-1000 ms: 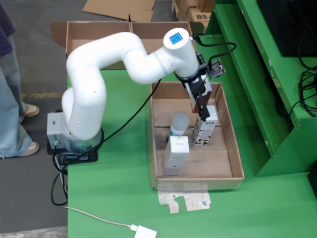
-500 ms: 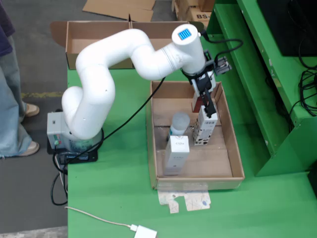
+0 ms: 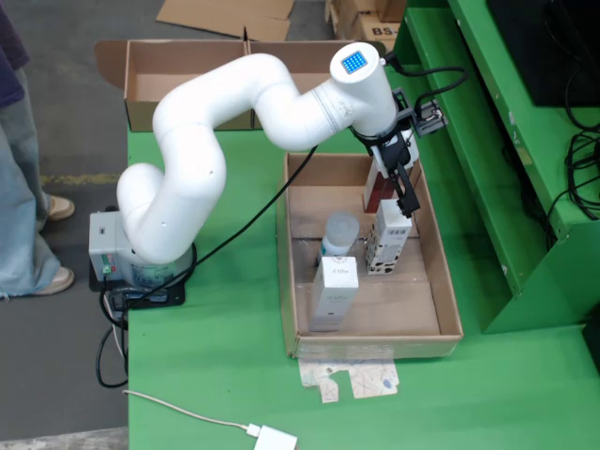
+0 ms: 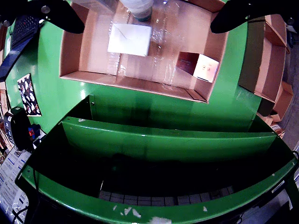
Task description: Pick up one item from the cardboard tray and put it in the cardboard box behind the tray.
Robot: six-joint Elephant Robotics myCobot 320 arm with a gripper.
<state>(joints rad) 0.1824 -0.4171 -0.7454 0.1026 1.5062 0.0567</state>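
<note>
1. The gripper (image 3: 405, 192) is seen hovering over the far end of the cardboard tray (image 3: 448, 309); its fingers appear spread, nothing held.
2. A white carton (image 3: 386, 238) stands upright just below the gripper, its long axis vertical.
3. The cardboard box (image 3: 178, 70) lies close by, beyond the tray's far end.

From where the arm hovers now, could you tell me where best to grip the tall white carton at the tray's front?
Probably from straight above, closing on the two narrow side faces near the top of the upright tall white carton; the round grey-capped container stands close behind it.
</note>
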